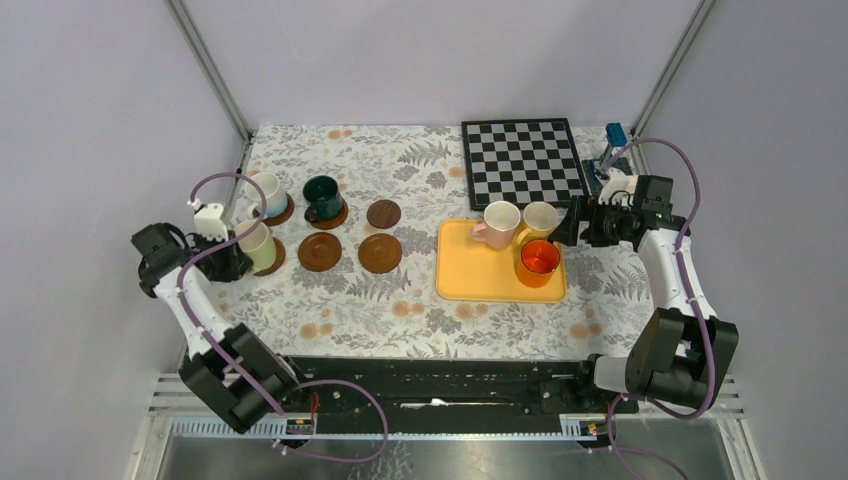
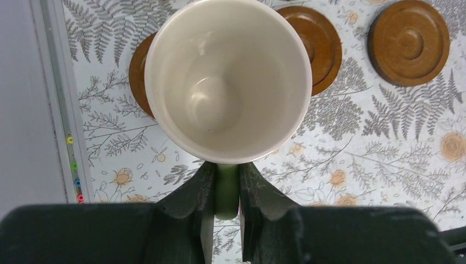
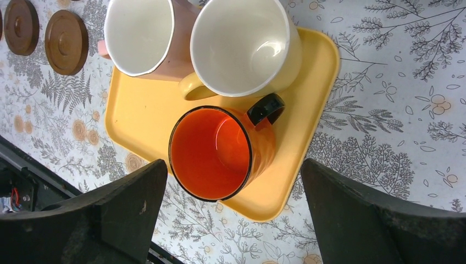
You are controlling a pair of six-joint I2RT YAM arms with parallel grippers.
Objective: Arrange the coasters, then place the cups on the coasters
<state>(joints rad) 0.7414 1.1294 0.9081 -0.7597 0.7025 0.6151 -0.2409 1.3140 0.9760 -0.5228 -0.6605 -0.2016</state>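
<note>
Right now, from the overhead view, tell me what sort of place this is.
Probably a robot test booth, not a home: plain grey walls and metal frame posts enclose a cloth-covered table, two arms are bolted to a rail, and props include a chessboard.

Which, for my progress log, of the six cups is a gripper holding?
The light green cup, its handle pinched by the left gripper over the near-left coaster. The other five stand free: two on coasters, three on the tray.
</note>
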